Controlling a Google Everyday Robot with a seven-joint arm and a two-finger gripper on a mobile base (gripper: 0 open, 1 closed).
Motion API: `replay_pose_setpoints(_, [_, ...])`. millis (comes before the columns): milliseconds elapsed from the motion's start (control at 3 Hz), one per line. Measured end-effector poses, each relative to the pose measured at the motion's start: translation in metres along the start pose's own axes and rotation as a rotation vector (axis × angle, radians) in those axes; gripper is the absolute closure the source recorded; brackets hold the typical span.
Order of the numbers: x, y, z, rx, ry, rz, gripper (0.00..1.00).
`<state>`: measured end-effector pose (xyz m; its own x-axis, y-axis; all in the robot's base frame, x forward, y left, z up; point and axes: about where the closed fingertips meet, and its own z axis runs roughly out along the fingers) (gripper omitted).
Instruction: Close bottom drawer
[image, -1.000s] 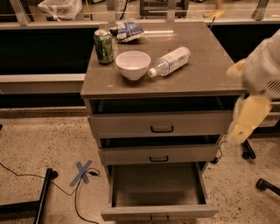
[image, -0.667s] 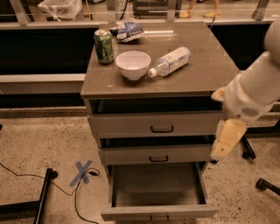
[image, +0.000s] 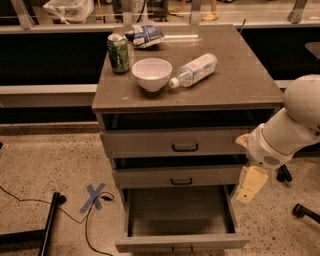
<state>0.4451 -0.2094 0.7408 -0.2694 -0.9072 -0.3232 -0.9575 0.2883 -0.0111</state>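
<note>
The bottom drawer (image: 150, 244) is at 6 o'clock, low on the grey-brown cabinet (image: 240, 85), and it is pulled way out. Its tray looks bare inside. The gripper (image: 250, 184) hangs at about 4 o'clock, just beside the drawer's right side, not touching it. The claw is wide open. On top, near 12 o'clock, sit a green can (image: 118, 52), a white bowl (image: 151, 73) and a bottle (image: 195, 70) lying down.
</note>
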Motion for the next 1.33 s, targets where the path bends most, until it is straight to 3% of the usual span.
replay_pose_setpoints(333, [0.041, -0.012, 0.056, -0.012, 0.048, 0.089, 0.0])
replay_pose_setpoints(667, [0.092, -0.003, 0.133, -0.041, 0.023, 0.155, 0.0])
replay_pose_setpoints(1000, [0.125, -0.004, 0.163, -0.004, -0.074, 0.136, 0.0])
replay_pose_setpoints(1333, [0.135, 0.0, 0.168, -0.003, -0.082, 0.092, 0.0])
